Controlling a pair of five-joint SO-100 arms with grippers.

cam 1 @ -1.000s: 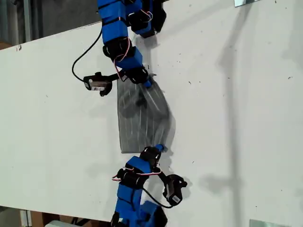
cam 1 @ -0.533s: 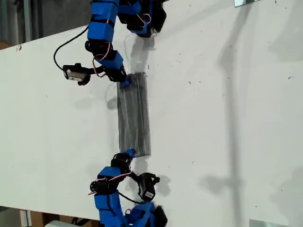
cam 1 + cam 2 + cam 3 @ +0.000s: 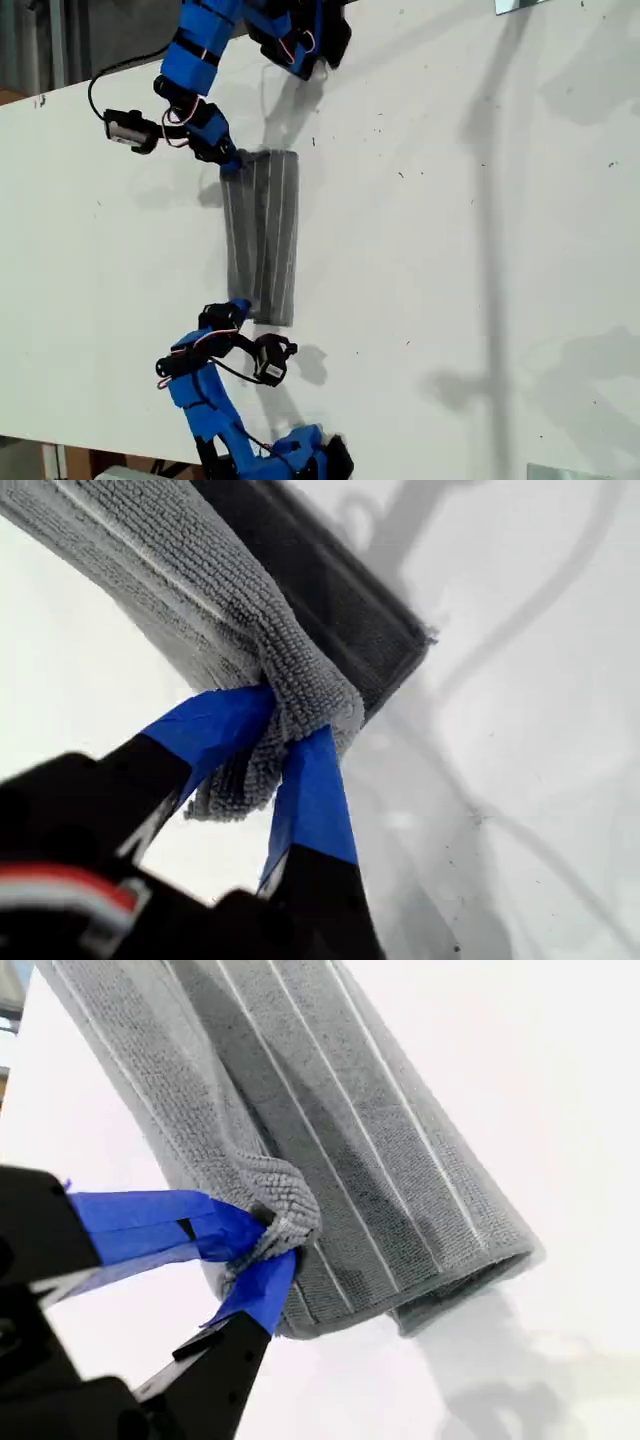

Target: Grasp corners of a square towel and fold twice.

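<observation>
**Both claws clamp bunched corners of the folded cloth**

Pinched between blue-taped jaws, my first gripper (image 3: 285, 755) holds a bunched corner of the grey striped soft cloth towel (image 3: 260, 240). My second gripper (image 3: 262, 1245) likewise clamps another corner. Folded into a long narrow band, the towel lies on the white table (image 3: 480, 260) between both arms.

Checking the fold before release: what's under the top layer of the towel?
Under the towel's top layer lies another layer of the same cloth, showing at its open end in the second wrist view, on the white table. Anything between the layers is hidden.
</observation>
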